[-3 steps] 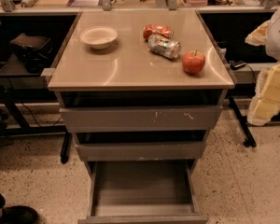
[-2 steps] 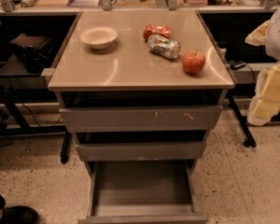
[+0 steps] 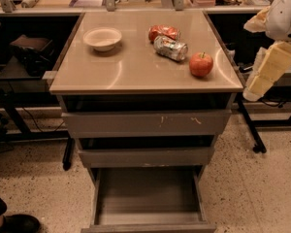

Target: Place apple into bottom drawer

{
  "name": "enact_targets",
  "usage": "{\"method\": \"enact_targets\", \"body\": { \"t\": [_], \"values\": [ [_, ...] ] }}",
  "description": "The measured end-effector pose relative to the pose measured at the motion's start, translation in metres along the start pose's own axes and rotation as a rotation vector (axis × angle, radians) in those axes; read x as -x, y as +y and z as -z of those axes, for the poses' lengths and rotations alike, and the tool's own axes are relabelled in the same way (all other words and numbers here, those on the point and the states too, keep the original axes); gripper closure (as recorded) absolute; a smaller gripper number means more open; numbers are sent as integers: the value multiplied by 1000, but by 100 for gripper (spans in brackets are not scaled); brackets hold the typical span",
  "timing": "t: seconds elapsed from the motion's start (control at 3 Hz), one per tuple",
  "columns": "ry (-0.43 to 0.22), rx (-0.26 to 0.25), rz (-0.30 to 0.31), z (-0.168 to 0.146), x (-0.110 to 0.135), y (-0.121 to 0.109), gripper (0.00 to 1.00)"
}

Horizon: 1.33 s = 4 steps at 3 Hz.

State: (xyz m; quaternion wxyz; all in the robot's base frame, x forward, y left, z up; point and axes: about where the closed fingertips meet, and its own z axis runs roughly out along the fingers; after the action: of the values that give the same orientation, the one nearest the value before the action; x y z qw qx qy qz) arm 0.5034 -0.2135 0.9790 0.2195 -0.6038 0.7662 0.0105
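Note:
The red apple stands upright on the cabinet top, near its right front corner. The bottom drawer is pulled open below, and its grey floor is bare. My gripper hangs at the right edge of the view, beside the cabinet and to the right of the apple, higher than the top. It holds nothing that I can see.
A white bowl sits at the top's back left. A crushed red can and a silver can lie behind the apple. The two upper drawers stand slightly open. A shoe shows at bottom left.

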Motion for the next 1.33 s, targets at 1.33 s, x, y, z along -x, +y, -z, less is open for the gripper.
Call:
{"method": "enact_targets", "body": {
  "t": [1.33],
  "values": [
    [-420,80,55,-50,60,-83,0]
  ]
}}
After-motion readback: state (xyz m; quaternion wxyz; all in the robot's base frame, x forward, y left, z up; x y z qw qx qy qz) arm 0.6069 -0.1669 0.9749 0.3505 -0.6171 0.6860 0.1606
